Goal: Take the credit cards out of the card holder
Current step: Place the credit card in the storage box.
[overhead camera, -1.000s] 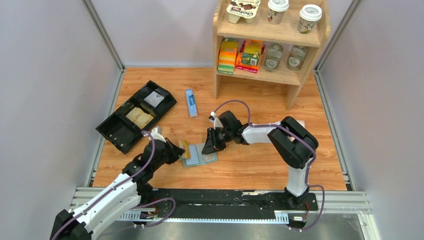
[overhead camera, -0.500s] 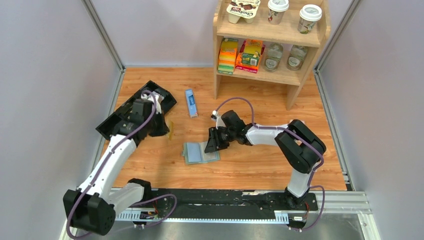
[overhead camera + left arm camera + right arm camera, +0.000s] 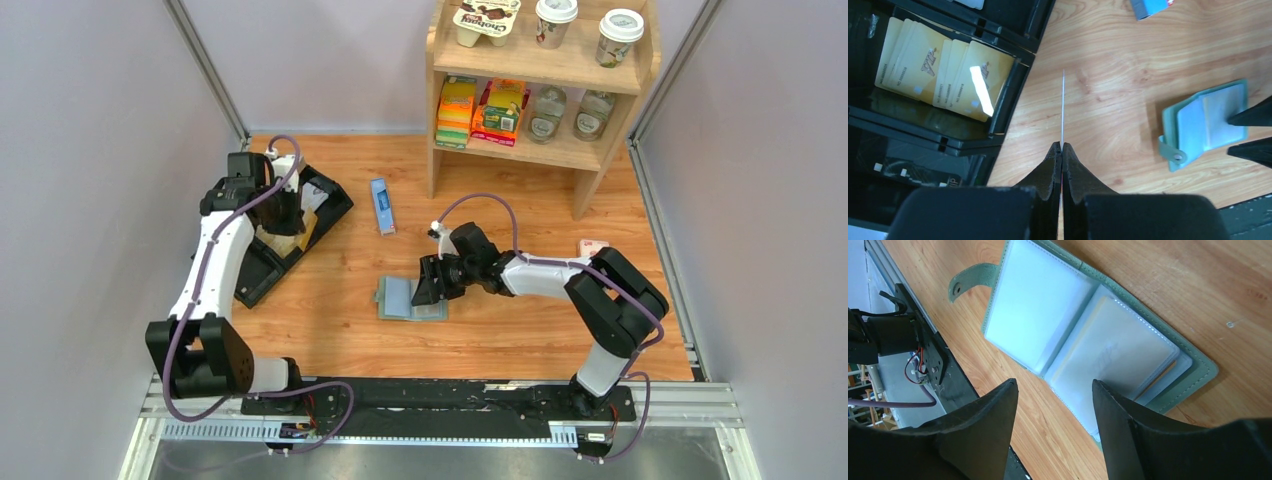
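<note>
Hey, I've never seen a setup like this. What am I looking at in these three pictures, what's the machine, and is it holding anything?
It is two robot arms bolted at the near edge of a wooden table. One picture looks down from above; the other two come from a camera on each wrist. On the table lie an open green card holder, a black tray with gold cards in it, a blue box and a shelf of groceries. The left arm's fingers are shut on one thin credit card, seen edge-on, close to the tray. The right arm's fingers stand open just above the card holder, holding nothing.
</note>
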